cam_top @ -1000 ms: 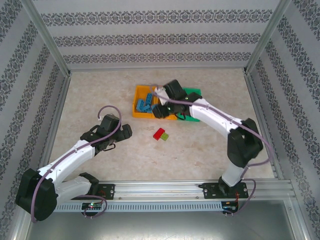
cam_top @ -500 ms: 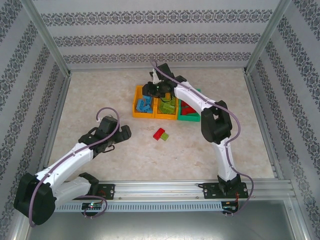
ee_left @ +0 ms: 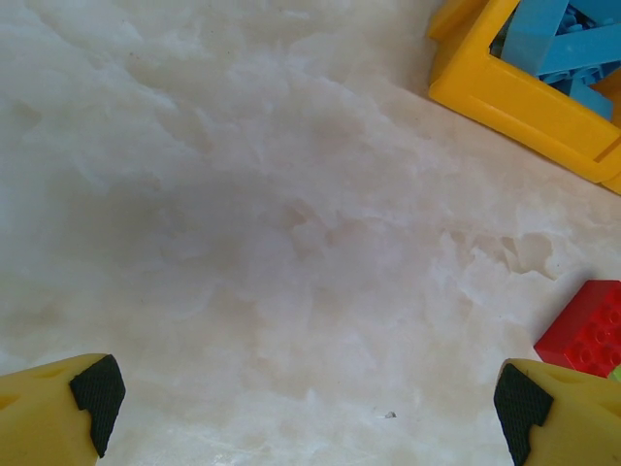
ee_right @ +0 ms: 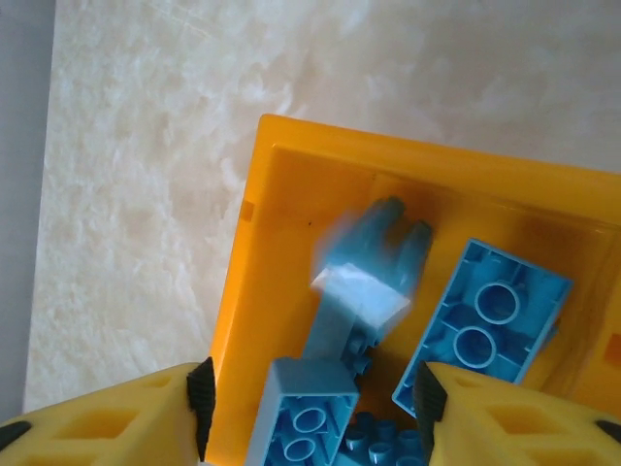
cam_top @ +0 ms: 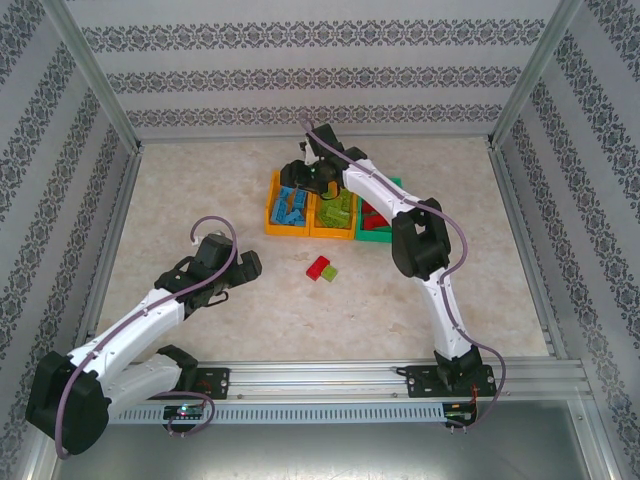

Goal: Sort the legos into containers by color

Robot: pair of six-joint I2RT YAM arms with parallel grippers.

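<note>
Marble tabletop (ee_left: pixel 243 194) | left pincer (ee_left: pixel 306 398) wide | right pincer (ee_right: pixel 313 398) wide | blue lego (ee_right: pixel 364 277) blurred | red lego (ee_left: pixel 587 325) cropped

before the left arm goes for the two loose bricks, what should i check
1. Left gripper open and empty: ok, fingers wide apart above bare table.
2. Red brick and green brick separated for a single grab: not ok, they lie touching; cannot tell if joined.
3. Right gripper away from the loose pair: ok, it is over the left orange bin.
4. Right gripper released: ok, open, with a blurred blue brick below it inside that bin.
5. Destinations known: ok, green bin holds red, middle orange bin holds green.
</note>
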